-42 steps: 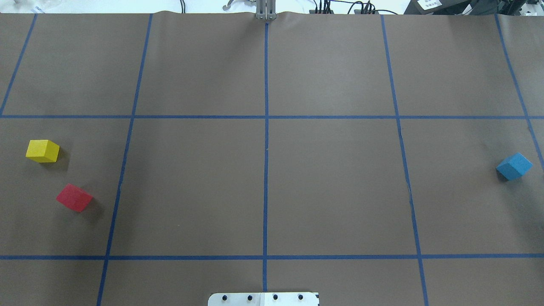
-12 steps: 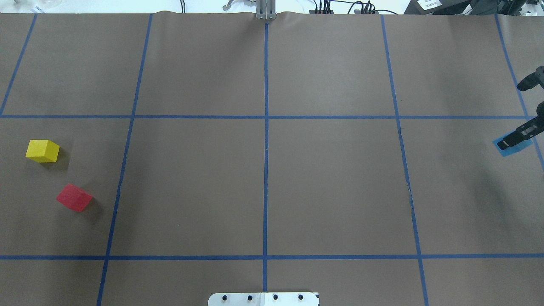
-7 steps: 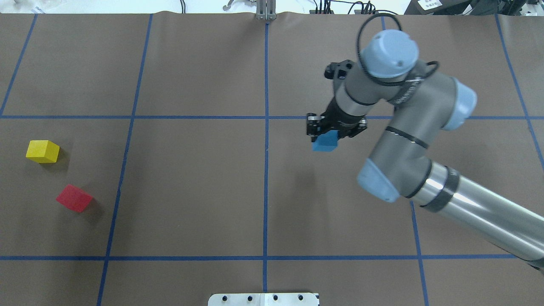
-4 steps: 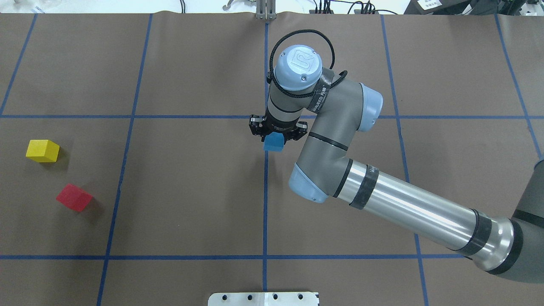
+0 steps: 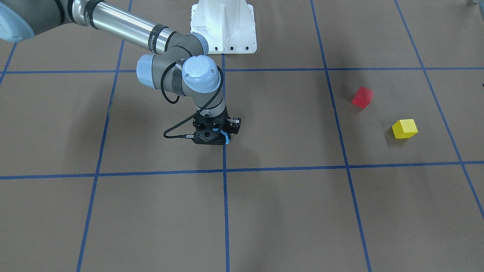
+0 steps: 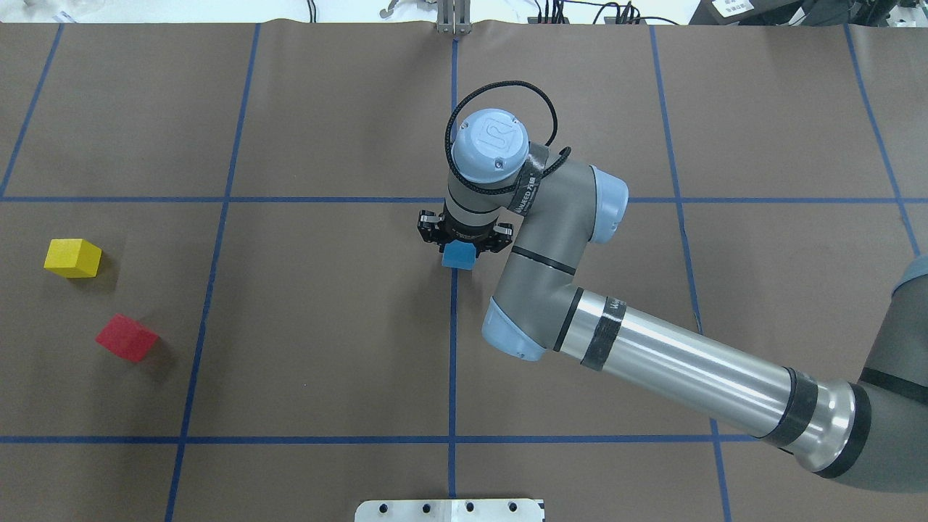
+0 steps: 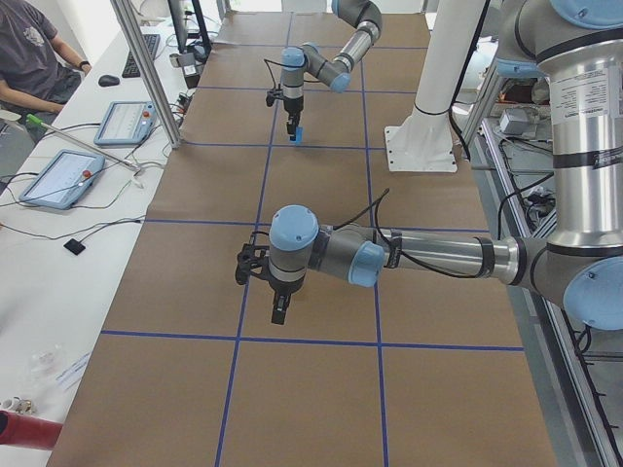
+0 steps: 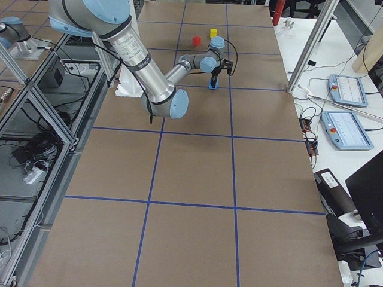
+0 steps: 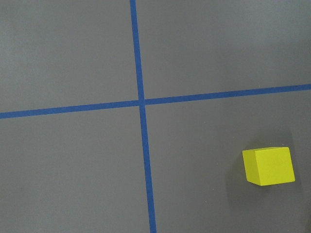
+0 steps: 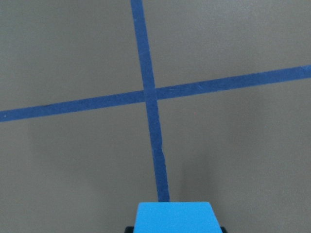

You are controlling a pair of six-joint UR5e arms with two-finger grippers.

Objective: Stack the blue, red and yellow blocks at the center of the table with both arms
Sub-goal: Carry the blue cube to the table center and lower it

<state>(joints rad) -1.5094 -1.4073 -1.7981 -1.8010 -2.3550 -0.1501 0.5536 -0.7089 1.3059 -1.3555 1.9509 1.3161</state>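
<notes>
My right gripper (image 6: 465, 244) is shut on the blue block (image 6: 458, 256) and holds it low over the table's centre tape line, just in front of the crossing (image 10: 149, 93). I cannot tell whether the block touches the table. The block also shows in the right wrist view (image 10: 176, 217) and the front view (image 5: 226, 136). The red block (image 6: 127, 338) and the yellow block (image 6: 72, 257) lie apart at the far left. The yellow block shows in the left wrist view (image 9: 268, 166). My left gripper (image 7: 278, 316) shows only in the exterior left view, hanging over the table; it is open.
Blue tape lines divide the brown table cover (image 6: 326, 326) into squares. The white robot base (image 5: 223, 26) stands at the table's edge. Tablets (image 7: 60, 177) and a seated person (image 7: 29, 58) are on the side bench.
The right arm came in from the right edge, took the blue block there, carried it left to the centre line and brought it lower. The red and yellow blocks have not moved.
</notes>
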